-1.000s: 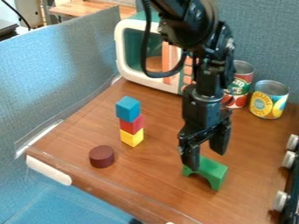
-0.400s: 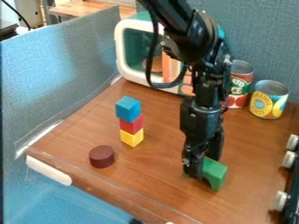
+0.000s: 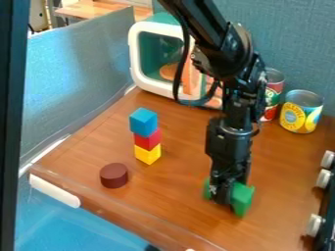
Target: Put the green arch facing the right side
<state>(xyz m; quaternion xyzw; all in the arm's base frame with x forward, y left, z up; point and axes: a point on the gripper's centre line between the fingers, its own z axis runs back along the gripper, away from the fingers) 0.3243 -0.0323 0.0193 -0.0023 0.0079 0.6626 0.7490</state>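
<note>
Currently, I position the arm [image 3: 232, 54] from the top edge down to the lower right of center, its fingers [image 3: 223, 191] clamped on the green arch [image 3: 242, 199]. The arch is at bench level, its green ends showing to the left and right of the fingers. Left of center, I observe a vertical stack on the bench [image 3: 177, 196]: blue block [image 3: 143, 122] at top, red block [image 3: 147, 139] in the middle, yellow block [image 3: 148, 154] at bottom. A dark red cylinder [image 3: 114, 175] stands near the stack, toward the lower left. Two cans [image 3: 301, 112] stand at upper right.
</note>
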